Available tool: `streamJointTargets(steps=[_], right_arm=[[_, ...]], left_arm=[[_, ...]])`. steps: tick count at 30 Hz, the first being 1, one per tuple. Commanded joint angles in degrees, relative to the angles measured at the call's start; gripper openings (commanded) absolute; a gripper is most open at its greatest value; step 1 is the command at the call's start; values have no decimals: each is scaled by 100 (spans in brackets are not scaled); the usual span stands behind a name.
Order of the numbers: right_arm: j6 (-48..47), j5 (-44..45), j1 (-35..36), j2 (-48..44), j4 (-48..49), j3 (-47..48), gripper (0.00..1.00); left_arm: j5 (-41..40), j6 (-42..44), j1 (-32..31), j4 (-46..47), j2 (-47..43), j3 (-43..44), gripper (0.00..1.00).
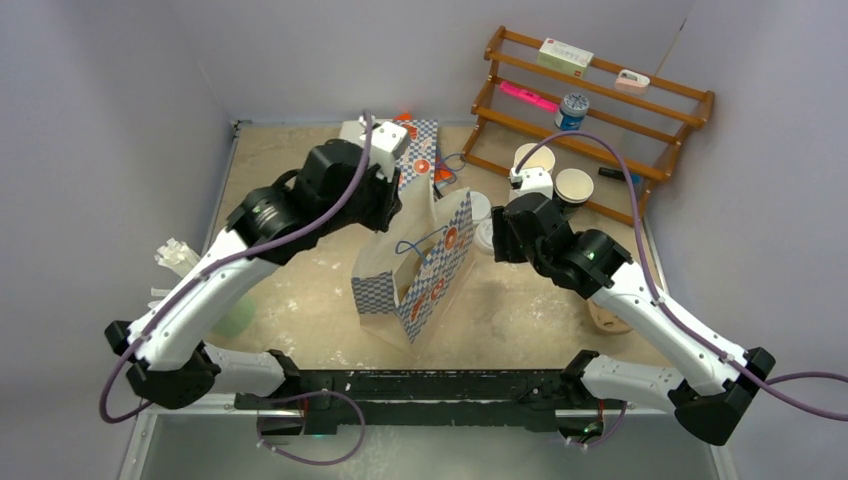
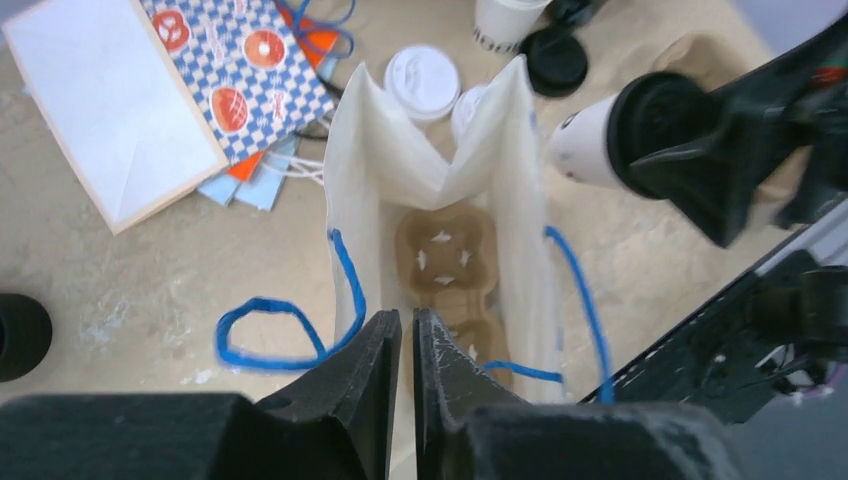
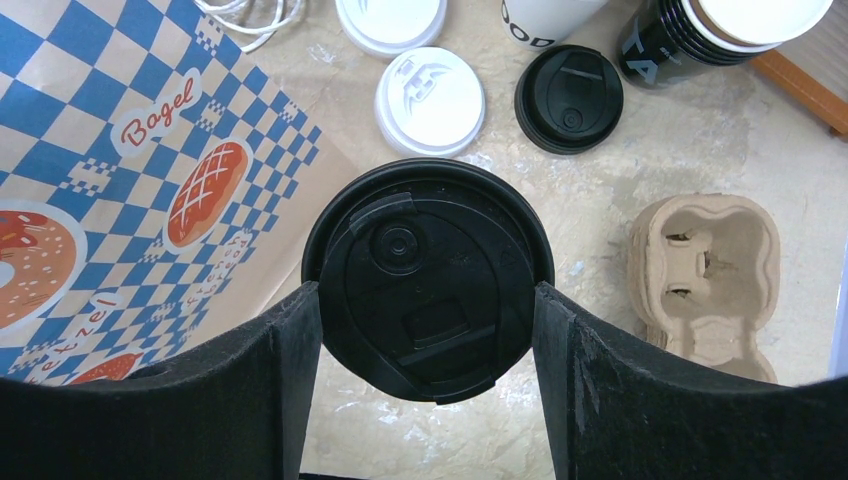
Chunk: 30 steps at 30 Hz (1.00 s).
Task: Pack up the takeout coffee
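1. Right wrist view shows the right fingers (image 3: 270, 390) spread wide on either side of the coffee cup (image 3: 428, 270), clamping it at about lid level. The cup is held up just outside the right wall of the paper bag (image 2: 350, 150), not yet inside.
2. The left fingers (image 2: 350, 380) are almost pressed together in the air above the bag. They do not pinch the paper.
3. A cardboard carrier (image 2: 445, 255) lies at the bottom of the bag, and its visible wells are empty.
4. To do this step well, bring the cup over the rim, clear of the blue handle (image 2: 580, 290). Level it and lower it straight into a well.
5. Let go only once the cup is seated. A grip this close to the lid could pop it off, so move slowly.
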Motion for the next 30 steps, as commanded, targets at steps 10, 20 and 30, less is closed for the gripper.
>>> streamJointTargets(steps=[10, 20, 30], right_arm=[[41, -37, 16, -164, 58, 140, 41], [-11, -17, 16, -217, -100, 361, 41], [-85, -496, 16, -423, -453, 1244, 41]], left_arm=[[226, 556, 459, -260, 602, -103, 41], [-448, 672, 468, -345, 766, -81, 55], [-132, 685, 653, -253, 1144, -404, 54]])
